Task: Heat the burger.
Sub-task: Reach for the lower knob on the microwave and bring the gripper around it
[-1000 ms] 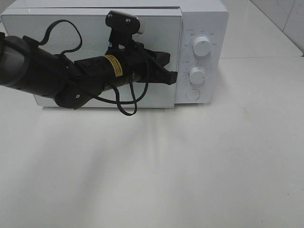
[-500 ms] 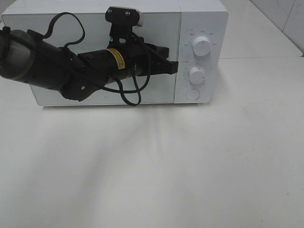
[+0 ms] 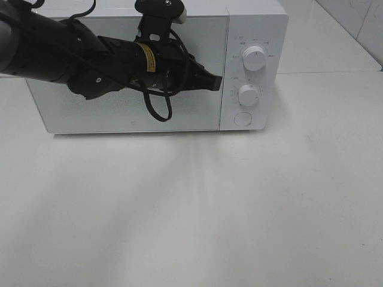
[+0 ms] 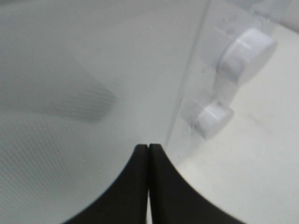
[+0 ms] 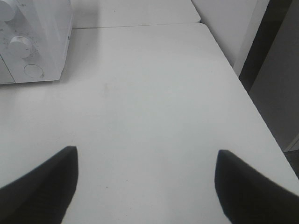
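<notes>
Nowhere visible, the burger: no telling its place, its long axis or its facing. Possibly hidden behind the shut door [image 3: 119,110] of the white microwave [image 3: 254,18] at the back of the white table [image 3: 239,209]; cannot say. Pressed together tip to tip, the left gripper [image 3: 216,84], close against the door's edge by the control panel, between upper knob [image 3: 254,59] and lower knob [image 3: 248,94]; contact unclear. Spread wide and holding nothing, the right gripper [image 5: 145,151], over bare table, well apart from the microwave.
</notes>
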{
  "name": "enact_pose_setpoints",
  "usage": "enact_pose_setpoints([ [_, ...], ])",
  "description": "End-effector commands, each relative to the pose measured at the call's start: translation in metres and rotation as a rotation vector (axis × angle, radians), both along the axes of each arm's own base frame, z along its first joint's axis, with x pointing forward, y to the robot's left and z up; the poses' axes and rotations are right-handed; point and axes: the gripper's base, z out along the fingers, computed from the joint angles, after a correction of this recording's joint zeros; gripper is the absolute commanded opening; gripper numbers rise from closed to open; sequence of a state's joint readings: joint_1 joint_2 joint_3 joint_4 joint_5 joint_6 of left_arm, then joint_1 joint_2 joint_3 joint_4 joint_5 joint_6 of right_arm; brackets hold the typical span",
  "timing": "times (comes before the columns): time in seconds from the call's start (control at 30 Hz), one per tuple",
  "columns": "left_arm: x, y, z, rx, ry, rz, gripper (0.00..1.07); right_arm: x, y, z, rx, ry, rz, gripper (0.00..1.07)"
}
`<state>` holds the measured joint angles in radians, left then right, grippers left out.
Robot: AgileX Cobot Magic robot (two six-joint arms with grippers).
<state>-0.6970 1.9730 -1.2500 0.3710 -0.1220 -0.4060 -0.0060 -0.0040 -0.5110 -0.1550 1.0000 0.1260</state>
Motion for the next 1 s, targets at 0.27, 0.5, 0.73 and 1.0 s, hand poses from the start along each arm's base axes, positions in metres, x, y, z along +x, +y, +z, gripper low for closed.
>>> enact_pose_setpoints([
  [0.27, -0.073, -0.03, 0.005, 0.303, 0.188, -0.061, 0.41, -0.004, 0.0, 0.0, 0.0, -0.028, -0.006, 0.76],
  [0.5, -0.102, -0.041, 0.008, 0.383, 0.218, -0.107, 1.0, -0.004, 0.0, 0.0, 0.0, -0.028, -0.006, 0.76],
  [0.73, -0.12, -0.029, 0.019, 0.492, 0.31, -0.064, 1.0, -0.004, 0.0, 0.0, 0.0, -0.028, -0.006, 0.76],
  [1.0, -0.132, 0.0, 0.027, 0.655, 0.503, 0.004, 1.0, -0.004, 0.0, 0.0, 0.0, -0.028, -0.006, 0.76],
])
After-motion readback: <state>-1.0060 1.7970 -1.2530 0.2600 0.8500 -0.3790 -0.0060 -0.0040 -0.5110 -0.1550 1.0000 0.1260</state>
